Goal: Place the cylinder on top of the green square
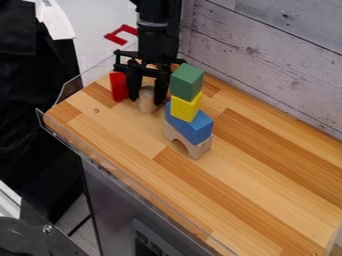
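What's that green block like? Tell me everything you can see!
The green block looks like a painted wooden cube, plain and dull, with flat sides and straight edges. You can see its top and two sides. It sits level at the very top of a tower, resting on a yellow block, above a blue block and a bare-wood arch. The black robot hand is close beside it; I can't tell whether they touch.

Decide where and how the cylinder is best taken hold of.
Probably by its curved sides, around mid-height, with the gripper coming straight down. The cylinder stands upright, offering opposite sides to pinch, and the red block and the stack flank it, so a sideways approach looks riskier.
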You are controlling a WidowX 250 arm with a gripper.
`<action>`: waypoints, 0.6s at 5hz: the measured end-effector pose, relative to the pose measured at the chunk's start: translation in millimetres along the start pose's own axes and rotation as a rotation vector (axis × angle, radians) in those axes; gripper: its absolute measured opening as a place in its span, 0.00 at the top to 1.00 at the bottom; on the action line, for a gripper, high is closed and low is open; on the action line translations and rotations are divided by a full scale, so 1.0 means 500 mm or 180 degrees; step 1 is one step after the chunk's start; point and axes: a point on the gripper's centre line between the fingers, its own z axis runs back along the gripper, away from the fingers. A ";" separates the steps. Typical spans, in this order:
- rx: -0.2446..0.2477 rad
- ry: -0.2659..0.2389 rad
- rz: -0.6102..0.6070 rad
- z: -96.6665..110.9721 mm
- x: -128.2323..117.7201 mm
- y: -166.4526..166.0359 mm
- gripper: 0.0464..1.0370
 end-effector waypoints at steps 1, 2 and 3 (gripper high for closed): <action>0.0033 -0.0066 -0.0022 0.042 -0.018 0.005 0.52; -0.0051 -0.0409 -0.0005 0.147 -0.054 0.010 0.52; -0.0045 -0.0640 -0.0015 0.229 -0.103 0.014 0.52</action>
